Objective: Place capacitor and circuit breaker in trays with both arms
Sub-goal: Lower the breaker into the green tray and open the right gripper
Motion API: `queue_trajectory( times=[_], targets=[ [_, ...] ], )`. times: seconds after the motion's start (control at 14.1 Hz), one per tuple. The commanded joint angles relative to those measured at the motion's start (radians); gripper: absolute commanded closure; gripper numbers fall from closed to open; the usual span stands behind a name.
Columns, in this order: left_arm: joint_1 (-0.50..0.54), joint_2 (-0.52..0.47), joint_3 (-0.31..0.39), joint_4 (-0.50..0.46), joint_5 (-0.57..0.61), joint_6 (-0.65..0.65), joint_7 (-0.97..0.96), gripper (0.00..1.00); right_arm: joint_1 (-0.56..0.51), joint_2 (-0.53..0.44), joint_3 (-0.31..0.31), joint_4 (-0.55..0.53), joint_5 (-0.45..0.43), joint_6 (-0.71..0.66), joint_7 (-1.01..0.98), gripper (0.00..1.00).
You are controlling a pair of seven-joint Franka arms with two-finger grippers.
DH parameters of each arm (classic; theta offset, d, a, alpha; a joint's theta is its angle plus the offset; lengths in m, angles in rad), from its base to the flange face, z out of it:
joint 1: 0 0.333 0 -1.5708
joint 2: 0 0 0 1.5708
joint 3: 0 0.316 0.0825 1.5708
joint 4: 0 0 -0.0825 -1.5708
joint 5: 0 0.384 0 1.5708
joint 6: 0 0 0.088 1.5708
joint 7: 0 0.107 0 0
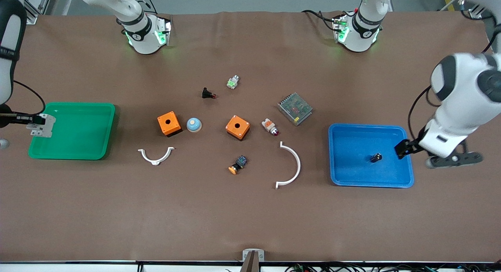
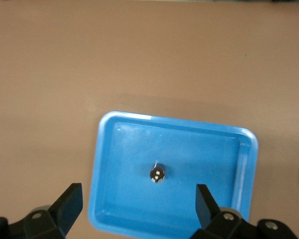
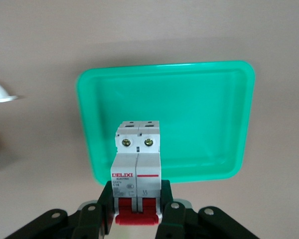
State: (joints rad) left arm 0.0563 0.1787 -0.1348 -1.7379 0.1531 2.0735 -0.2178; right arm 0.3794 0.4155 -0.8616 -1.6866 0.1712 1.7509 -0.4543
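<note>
From the front view, my right gripper [image 1: 34,124] hangs over the outer rim of the green tray [image 1: 98,131] at the right arm's end of the table, fingers clamped on the circuit breaker [image 1: 41,126]. My left gripper [image 1: 405,147] is over the rim of the blue tray [image 1: 352,146] at the left arm's end, and the capacitor [image 1: 375,157] lies on that tray's floor. The table [image 1: 195,217] is covered by a plain brown mat. Between the trays sit two orange boxes [image 1: 169,123], two white curved brackets [image 1: 291,166] and several small push-buttons.

Through my left wrist view, my fingers [image 2: 70,201] stand wide apart, holding nothing, and the capacitor [image 2: 157,174] rests in the middle of the blue tray [image 2: 119,149] below them.

Through my right wrist view, my fingers [image 3: 169,206] pinch the circuit breaker [image 3: 137,169] at its red-toggle end, with the green tray [image 3: 209,124] on the brown mat beneath it.
</note>
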Motion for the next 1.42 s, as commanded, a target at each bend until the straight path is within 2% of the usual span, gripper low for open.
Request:
queue_trajectory(
  times=[0.0,0.14,0.28,0.43,0.57,0.78,0.92,1.13,1.35],
  targets=[
    [-0.001,-0.069,-0.026,0.067,0.006,-0.16,0.003,0.0,-0.045,0.04,0.012,-0.073,0.002,0.12,-0.06,0.86],
    [-0.001,-0.119,-0.058,0.109,0.006,-0.277,0.005,0.0,-0.078,0.055,0.044,-0.137,0.01,0.208,-0.076,0.86],
    [0.0,-0.134,-0.077,0.176,0.008,-0.395,0.041,0.0,-0.16,0.058,0.125,-0.168,0.036,0.257,-0.098,0.86],
    [0.005,-0.136,-0.074,0.231,0.005,-0.473,0.125,0.0,-0.25,0.077,0.215,-0.168,0.042,0.286,-0.124,0.86],
    [-0.006,-0.184,-0.033,0.229,-0.029,-0.509,0.187,0.0,-0.319,0.089,0.28,-0.168,0.042,0.305,-0.144,0.85],
    [-0.038,-0.208,0.038,0.224,-0.095,-0.561,0.201,0.0,-0.355,0.108,0.311,-0.173,0.042,0.305,-0.162,0.85],
    [-0.09,-0.222,0.093,0.213,-0.098,-0.563,0.201,0.0,-0.356,0.109,0.312,-0.18,0.044,0.306,-0.162,0.84],
    [-0.079,-0.223,0.087,0.213,-0.104,-0.564,0.201,0.0,-0.355,0.114,0.312,-0.205,0.088,0.32,-0.187,0.84],
    [-0.082,-0.222,0.086,0.21,-0.103,-0.564,0.199,0.0,-0.355,0.115,0.312,-0.211,0.094,0.355,-0.195,0.82]
  ],
)
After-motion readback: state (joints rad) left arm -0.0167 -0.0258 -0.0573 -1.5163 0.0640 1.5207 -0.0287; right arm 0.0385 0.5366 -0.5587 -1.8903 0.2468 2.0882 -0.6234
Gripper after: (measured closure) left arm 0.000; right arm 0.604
